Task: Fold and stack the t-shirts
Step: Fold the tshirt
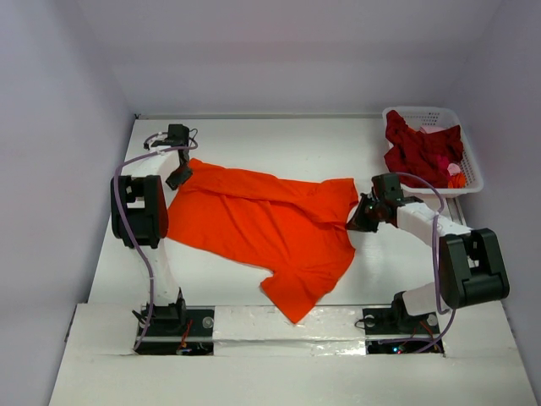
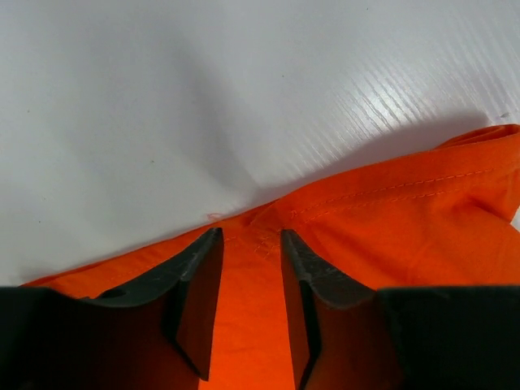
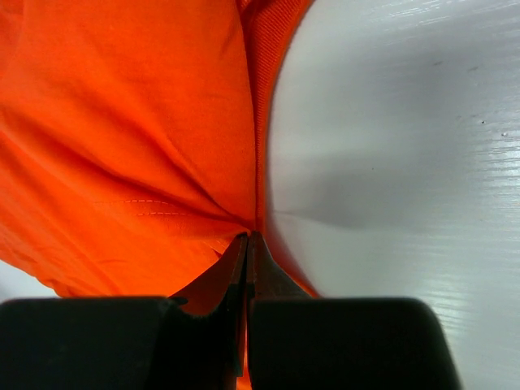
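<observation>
The bright orange t-shirt (image 1: 270, 224) lies spread across the middle of the table, one part hanging over the near edge. My left gripper (image 1: 179, 178) is open at the shirt's far left corner. In the left wrist view its fingers (image 2: 195, 276) straddle the orange hem (image 2: 390, 211), a strip of cloth between them. My right gripper (image 1: 359, 222) is shut on the shirt's right edge. In the right wrist view the cloth (image 3: 122, 122) bunches into the closed tips (image 3: 248, 241). Dark red t-shirts (image 1: 418, 152) lie piled in the basket.
A white plastic lattice basket (image 1: 469, 161) stands at the far right corner, with a bit of orange and pink cloth at its near side. White walls close in the table on the left, back and right. The table's near edge has a raised white lip.
</observation>
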`<state>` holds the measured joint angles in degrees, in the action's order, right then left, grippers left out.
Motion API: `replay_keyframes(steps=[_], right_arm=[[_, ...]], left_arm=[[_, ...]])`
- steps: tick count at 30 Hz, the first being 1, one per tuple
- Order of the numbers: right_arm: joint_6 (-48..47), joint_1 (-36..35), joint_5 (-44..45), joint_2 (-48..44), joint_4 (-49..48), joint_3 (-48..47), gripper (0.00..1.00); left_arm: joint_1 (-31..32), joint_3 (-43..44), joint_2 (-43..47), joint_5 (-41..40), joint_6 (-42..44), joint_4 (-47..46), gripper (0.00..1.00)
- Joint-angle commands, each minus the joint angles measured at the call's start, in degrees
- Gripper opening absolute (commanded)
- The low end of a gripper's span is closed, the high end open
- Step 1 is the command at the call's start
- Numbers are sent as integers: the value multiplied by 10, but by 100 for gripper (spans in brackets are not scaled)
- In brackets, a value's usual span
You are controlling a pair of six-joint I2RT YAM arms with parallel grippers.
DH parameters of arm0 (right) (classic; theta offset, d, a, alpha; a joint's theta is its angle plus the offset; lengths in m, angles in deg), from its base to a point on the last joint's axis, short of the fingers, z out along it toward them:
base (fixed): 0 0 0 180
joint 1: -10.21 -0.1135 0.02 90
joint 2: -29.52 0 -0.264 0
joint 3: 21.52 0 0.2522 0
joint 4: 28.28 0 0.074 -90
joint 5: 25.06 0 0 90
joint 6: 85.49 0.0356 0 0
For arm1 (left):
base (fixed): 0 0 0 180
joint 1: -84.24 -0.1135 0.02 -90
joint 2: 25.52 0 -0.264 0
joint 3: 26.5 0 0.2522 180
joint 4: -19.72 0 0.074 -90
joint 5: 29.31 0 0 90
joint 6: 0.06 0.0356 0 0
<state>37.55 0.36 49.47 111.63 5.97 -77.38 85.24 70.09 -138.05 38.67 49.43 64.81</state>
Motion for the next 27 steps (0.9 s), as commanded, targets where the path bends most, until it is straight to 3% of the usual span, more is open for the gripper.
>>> replay_keyframes(steps=[1,4,5,6,8,12,14,15,17,18,19,20,21,27], right_arm=[[3,-4,-4,-31,-15,9,0],[4,-10,-2,-49,-7,12,18],[5,-10,3,-55,-5,12,38],[5,-10,6,-62,-2,12,48],[4,-10,15,-78,8,11,75],[-2,-10,25,-106,32,-8,83],[-6,-10,32,-127,52,-29,76],[-10,-10,34,-133,57,-38,72],[-20,-10,40,-136,76,-72,47],[-24,-10,41,-128,81,-84,36],[-27,-10,40,-120,87,-97,26],[-31,-10,47,-111,89,-121,6],[-34,-10,50,-89,87,-132,0],[-33,-10,45,17,59,-213,0]], left_arm=[[-5,-5,8,-7,-3,2,32],[-5,-3,21,-8,-7,4,51],[-5,-1,30,-9,-7,4,54],[-5,0,35,-9,-7,6,61],[1,8,47,-12,-4,11,66],[1,25,71,-16,3,20,65],[1,37,90,-13,9,16,60],[1,42,93,-7,10,10,51],[1,62,98,7,10,7,38],[1,71,96,15,10,4,20],[1,78,93,37,10,1,10],[6,91,87,46,10,-3,1],[6,95,84,66,11,-18,0],[42,129,25,101,23,-60,0]])
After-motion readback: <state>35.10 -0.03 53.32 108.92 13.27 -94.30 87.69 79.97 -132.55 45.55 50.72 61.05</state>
